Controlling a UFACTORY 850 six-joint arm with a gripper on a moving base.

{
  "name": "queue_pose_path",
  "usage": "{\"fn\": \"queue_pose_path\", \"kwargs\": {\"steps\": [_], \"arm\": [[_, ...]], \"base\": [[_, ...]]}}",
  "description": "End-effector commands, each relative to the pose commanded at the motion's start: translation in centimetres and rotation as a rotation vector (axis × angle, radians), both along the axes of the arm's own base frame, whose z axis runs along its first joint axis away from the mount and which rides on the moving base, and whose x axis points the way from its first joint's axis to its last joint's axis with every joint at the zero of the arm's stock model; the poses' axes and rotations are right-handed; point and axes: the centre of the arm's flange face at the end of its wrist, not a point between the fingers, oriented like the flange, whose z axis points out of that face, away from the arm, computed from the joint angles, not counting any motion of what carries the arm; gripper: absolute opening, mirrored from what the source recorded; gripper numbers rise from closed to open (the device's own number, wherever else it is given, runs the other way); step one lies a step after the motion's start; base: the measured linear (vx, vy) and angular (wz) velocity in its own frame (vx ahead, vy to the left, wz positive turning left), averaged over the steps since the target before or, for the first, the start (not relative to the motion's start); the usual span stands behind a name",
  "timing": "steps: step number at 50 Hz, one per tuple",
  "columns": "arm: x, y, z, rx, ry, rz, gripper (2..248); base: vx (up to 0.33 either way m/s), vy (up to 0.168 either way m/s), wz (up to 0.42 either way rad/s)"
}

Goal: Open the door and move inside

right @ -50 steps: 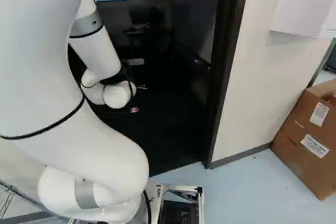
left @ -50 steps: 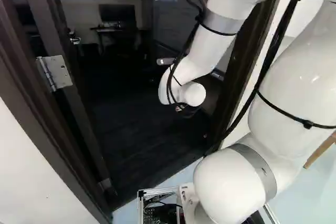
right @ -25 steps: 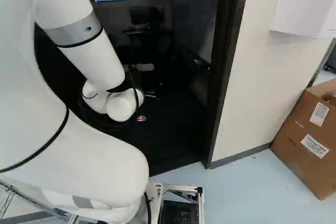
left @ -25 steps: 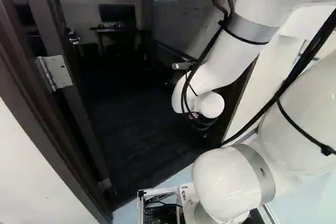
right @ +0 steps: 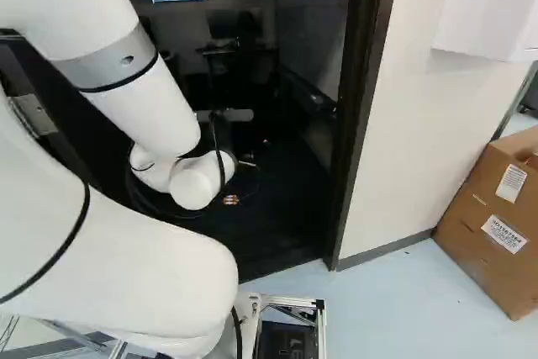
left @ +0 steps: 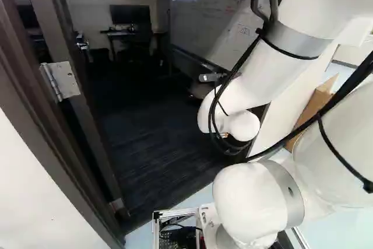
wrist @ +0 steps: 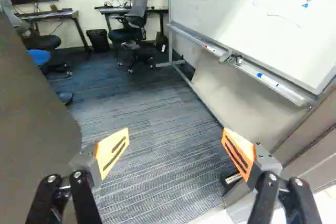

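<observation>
Your arm (left: 265,74) reaches ahead through the doorway, rising from the lowest joint at the foot of the base views. In the left base view its forearm slopes down and leftward to the wrist (left: 243,125); in the right base view it slopes down and rightward. Cables (left: 233,56) run along it and loop around the wrist.

Your gripper (wrist: 176,148) is spread wide, its orange pads (wrist: 113,150) well apart with nothing between them but the view of carpet (wrist: 152,108) beyond.

The door (left: 49,21) stands open at the left of the left base view, its hinge (left: 63,80) exposed and its handle (left: 83,45) farther in. From the wrist, you see its dark face beside one finger; whether they touch, you cannot tell. The whiteboard (wrist: 236,9) is ahead, toward the other finger's side, with desks and chairs farther into the room.
</observation>
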Motion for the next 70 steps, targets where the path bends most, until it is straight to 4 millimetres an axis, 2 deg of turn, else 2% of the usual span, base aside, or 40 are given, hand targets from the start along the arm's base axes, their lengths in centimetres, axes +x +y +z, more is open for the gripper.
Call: {"fn": "queue_pose_path", "kwargs": {"steps": [38,70], "arm": [[-0.33,-0.21,-0.08,-0.001,-0.001,-0.007,247],[-0.33,-0.21,-0.08,-0.001,-0.001,-0.007,247]], "base": [[0.001,0.002,0.005],[0.08,0.009,-0.001]]}}
